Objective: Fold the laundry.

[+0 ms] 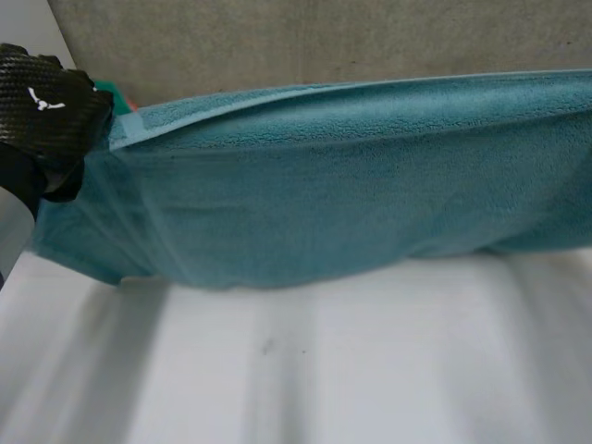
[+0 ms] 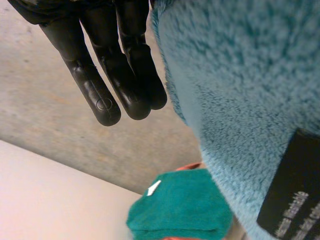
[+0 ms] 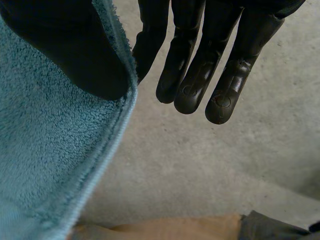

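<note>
Head view, fluffy teal towel [image 1: 351, 194], stretched wide, above white table [image 1: 324, 370]

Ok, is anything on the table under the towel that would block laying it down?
Nothing visible does. The towel hangs over a bare stretch of the white table. A folded green cloth lies off beyond the left hand, not under the towel.

The teal towel [image 1: 351, 185] stretches right across, blocking passage beyond it. Below it the white table [image 1: 305, 370] offers open room. A green cloth [image 2: 180, 205] crowds the towel's corner.
</note>
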Controlling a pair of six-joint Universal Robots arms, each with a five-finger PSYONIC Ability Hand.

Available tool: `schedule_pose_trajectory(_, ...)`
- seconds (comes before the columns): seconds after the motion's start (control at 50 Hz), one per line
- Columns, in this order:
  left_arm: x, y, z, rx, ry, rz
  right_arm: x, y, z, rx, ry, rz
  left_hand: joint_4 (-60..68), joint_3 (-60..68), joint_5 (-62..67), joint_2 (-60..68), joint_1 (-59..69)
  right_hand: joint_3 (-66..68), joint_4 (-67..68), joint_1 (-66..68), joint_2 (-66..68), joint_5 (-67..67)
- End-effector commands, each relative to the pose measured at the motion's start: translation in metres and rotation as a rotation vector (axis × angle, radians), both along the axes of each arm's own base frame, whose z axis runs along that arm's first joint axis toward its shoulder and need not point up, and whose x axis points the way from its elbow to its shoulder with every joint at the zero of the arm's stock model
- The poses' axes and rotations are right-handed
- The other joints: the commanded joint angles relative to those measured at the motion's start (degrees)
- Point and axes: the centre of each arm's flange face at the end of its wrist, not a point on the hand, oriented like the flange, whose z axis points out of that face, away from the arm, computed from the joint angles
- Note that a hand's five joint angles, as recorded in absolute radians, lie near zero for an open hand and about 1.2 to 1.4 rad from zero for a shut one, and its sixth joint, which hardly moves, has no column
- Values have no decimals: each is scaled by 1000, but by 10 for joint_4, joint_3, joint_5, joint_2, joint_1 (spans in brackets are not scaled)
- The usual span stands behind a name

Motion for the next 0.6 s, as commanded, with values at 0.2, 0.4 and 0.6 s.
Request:
schedule_pose_trajectory(0.2,-21,-100,-112,339,-116,0,10,-63,-112,409,-28,67,113,119,139,115,145,123,119,238,125,137)
schedule_pose_trajectory(0.4,-51,-182,-95,164,-58,2,32,-136,-106,175,-162,59,113,119,139,115,145,123,119,238,125,137)
schedule_pose_trajectory(0.6,-65,-211,31,-347,237,-35,35,-163,12,-420,-387,148,113,119,139,115,145,123,119,238,125,137)
